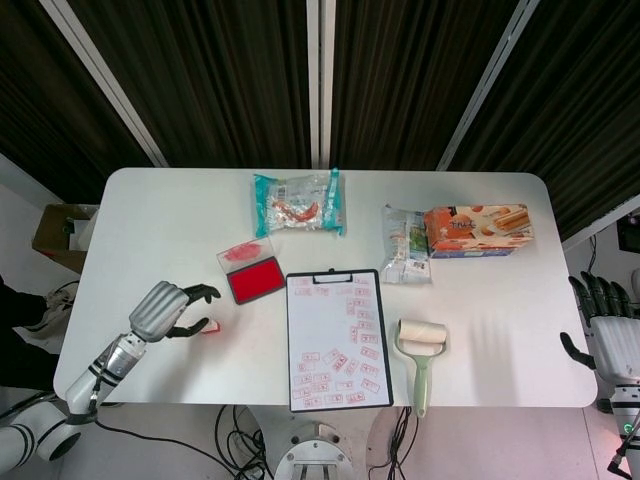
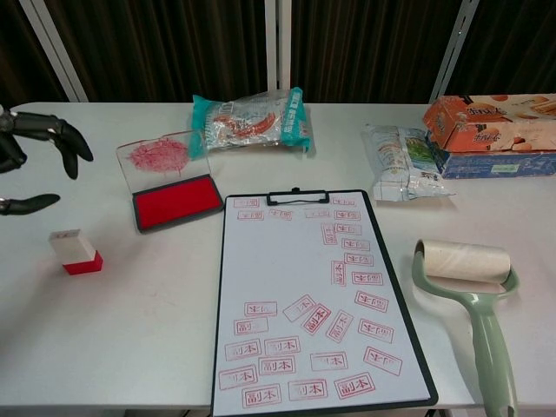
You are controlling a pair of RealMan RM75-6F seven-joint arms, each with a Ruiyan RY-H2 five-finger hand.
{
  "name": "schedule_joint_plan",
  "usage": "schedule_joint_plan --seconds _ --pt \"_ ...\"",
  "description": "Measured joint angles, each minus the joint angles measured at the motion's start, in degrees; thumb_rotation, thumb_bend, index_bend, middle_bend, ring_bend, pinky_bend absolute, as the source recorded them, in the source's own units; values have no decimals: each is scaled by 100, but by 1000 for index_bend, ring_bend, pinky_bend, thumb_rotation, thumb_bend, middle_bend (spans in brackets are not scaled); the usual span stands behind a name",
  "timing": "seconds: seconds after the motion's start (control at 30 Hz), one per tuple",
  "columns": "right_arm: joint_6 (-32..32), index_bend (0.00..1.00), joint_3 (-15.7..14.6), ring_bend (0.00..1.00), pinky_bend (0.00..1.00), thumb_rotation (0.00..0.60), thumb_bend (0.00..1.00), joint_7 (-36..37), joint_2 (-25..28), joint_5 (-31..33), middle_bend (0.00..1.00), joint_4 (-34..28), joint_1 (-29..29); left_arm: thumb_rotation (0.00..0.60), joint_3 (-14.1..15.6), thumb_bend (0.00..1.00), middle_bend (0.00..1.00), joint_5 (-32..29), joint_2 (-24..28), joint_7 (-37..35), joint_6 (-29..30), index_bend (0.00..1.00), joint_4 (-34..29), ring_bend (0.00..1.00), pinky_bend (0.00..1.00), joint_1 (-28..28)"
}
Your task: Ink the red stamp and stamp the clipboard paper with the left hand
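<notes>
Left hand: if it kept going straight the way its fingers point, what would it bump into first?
Probably the ink pad. The left hand is open, raised beside the red stamp, fingers aimed toward the table's middle. The pad's open lid and red tray lie first in that line, though height is hard to judge.

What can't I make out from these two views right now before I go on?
- Left hand: chest view cuts it off at the left edge, only fingers show.
- Right hand: head view clips it at the right edge; absent from chest view.
- Red stamp: its inked face is against the table, hidden in both views.
- Stamp marks on the clipboard paper: too small to read in head view.
- Lint roller: handle end cut off by chest view's bottom edge.
</notes>
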Motion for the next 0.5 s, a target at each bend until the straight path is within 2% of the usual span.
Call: schedule_joint_plan --seconds 0.03,0.07,0.1,0.13,0.17,0.2,0.27,0.3,0.4,0.5 --pt "6 0 -1 0 0 600 231 0 2 -3 0 -9 -2 600 -75 222 342 -27 79 56 137 283 -88 743 914 31" --pt "17 0 -3 0 0 600 230 0 6 -9 0 -24 -7 600 -148 211 288 -61 164 136 279 258 -179 584 777 72" --pt "28 0 -3 0 0 600 230 2 9 -12 0 -34 -11 573 -222 203 229 -118 279 285 450 230 -298 431 617 133" --pt "41 0 -2 0 0 600 230 4 12 -16 0 -43 -15 493 -260 189 159 -169 373 427 545 196 -395 269 423 181" --pt "64 0 2 0 0 600 230 9 13 -22 0 -53 -20 365 -287 175 106 -228 474 593 600 166 -500 158 285 232" --pt "83 0 5 0 0 600 230 13 13 -26 0 -60 -25 220 -317 162 78 -318 616 850 628 147 -655 106 219 306" --pt "135 0 15 0 0 600 230 13 9 -43 0 -65 -34 71 -347 149 61 -483 846 1280 638 129 -927 83 195 440" --pt "157 0 21 0 0 600 230 4 4 -51 0 -62 -37 47 -352 147 58 -616 1025 1574 639 124 -1145 80 193 552" --pt "187 0 38 0 0 600 230 -80 -31 -66 0 -25 -33 33 -322 143 54 -1010 1519 2195 629 111 -1685 79 190 919" --pt "175 0 44 0 0 600 230 -139 -75 -86 0 -5 -5 46 -251 144 54 -1296 1793 2398 640 111 -1926 78 190 1294"
